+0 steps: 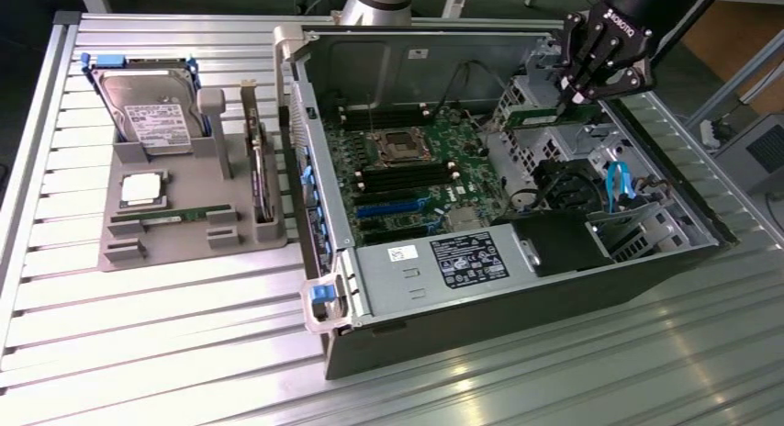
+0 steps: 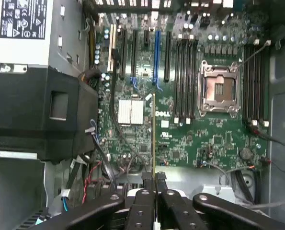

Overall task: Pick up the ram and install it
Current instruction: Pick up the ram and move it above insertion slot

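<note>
Gripper (image 1: 578, 97) clamped narrow on ram (image 2: 154, 134), approx 2 o'clock over PC case (image 1: 429, 343); thin pinch, so stick may tilt and miss DIMM slots (image 2: 185, 76).

Bright glare on table (image 1: 527, 389); case (image 1: 405, 63) shadowed

Exterior view high, angled down at case (image 1: 490, 327), wrist view close overhead — motherboard (image 2: 190, 136) shared

The claw (image 1: 576, 99) grips what looks like the ram (image 1: 537, 117) — above the open computer case (image 1: 405, 345).
</note>
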Action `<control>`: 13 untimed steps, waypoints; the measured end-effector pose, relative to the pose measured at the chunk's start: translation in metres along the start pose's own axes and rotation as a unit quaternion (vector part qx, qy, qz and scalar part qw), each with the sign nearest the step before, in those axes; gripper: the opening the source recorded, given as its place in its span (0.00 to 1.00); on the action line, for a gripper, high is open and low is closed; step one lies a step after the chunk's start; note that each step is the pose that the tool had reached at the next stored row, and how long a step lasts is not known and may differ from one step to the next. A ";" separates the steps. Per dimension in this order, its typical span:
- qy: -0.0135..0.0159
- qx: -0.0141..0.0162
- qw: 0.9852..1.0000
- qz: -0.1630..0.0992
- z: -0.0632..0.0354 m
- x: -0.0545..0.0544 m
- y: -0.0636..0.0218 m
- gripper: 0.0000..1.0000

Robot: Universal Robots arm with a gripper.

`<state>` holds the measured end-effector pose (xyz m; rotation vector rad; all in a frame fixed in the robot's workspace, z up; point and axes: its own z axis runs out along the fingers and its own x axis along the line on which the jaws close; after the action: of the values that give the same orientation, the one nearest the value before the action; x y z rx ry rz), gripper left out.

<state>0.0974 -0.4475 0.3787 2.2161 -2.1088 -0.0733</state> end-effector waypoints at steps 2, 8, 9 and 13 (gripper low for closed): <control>0.001 0.022 1.000 0.001 0.0005 0.000 0.0007 0.12; 0.003 0.025 1.000 0.000 0.0020 -0.001 0.0110 0.12; 0.003 0.025 1.000 -0.002 0.0035 -0.001 0.0175 0.12; 0.004 0.025 1.000 -0.009 0.0095 -0.002 0.0341 0.12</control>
<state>0.0625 -0.4475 0.3723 2.2603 -2.1094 -0.0142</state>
